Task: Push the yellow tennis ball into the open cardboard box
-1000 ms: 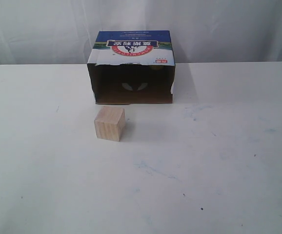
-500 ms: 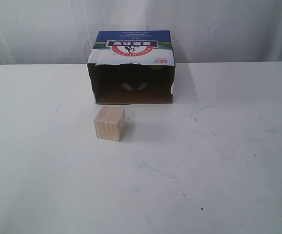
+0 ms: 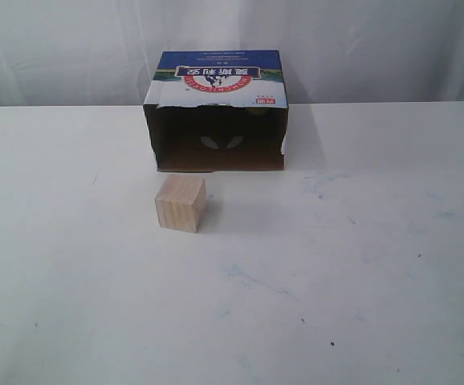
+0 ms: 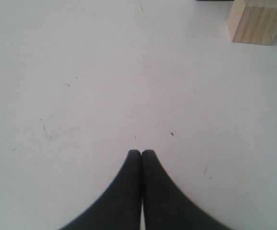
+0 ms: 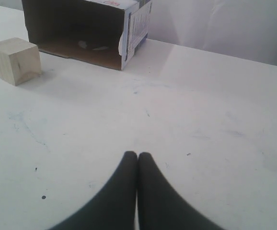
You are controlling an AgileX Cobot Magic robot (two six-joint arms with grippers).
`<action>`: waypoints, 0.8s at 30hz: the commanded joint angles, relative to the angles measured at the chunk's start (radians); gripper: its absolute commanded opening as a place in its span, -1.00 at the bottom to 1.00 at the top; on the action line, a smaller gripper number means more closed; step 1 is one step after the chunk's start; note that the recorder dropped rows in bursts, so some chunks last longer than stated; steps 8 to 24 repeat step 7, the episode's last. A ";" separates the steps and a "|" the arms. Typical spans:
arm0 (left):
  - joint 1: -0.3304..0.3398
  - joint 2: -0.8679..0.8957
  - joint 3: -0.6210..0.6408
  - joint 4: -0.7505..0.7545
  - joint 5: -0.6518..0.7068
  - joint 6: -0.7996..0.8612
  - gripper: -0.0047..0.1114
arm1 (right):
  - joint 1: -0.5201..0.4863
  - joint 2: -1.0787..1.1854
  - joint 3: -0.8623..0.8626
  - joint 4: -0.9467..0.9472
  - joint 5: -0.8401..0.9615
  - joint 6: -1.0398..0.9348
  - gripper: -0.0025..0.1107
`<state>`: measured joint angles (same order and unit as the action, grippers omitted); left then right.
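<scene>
The open cardboard box (image 3: 218,79) lies at the back of the table, its dark opening facing forward and its blue, white and red panel on top. It also appears in the right wrist view, the box (image 5: 137,23) standing far beyond the fingers. No yellow tennis ball shows in any view. My left gripper (image 4: 141,152) is shut with nothing in it, hovering over bare table. My right gripper (image 5: 137,154) is likewise shut and holds nothing. Neither gripper shows in the exterior view.
A pale wooden cube (image 3: 181,204) stands on the white table (image 3: 360,265) just in front of the box's left half. The cube (image 4: 257,21) is far ahead of the left fingers, and the cube (image 5: 14,60) sits beside the box opening in the right wrist view.
</scene>
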<state>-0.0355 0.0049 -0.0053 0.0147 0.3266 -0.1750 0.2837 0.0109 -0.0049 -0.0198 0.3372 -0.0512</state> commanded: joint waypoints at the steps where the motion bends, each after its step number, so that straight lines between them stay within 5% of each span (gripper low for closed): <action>1: -0.006 -0.005 0.005 0.003 0.034 0.003 -0.92 | -0.016 -0.011 0.005 -0.006 0.000 0.006 -0.96; 7: -0.006 -0.005 0.005 0.003 0.033 0.004 -0.92 | -0.112 -0.011 0.005 -0.006 0.000 0.008 -0.96; 24: -0.006 -0.005 0.005 0.003 0.033 0.004 -0.92 | -0.112 -0.011 0.005 -0.006 0.000 0.008 -0.96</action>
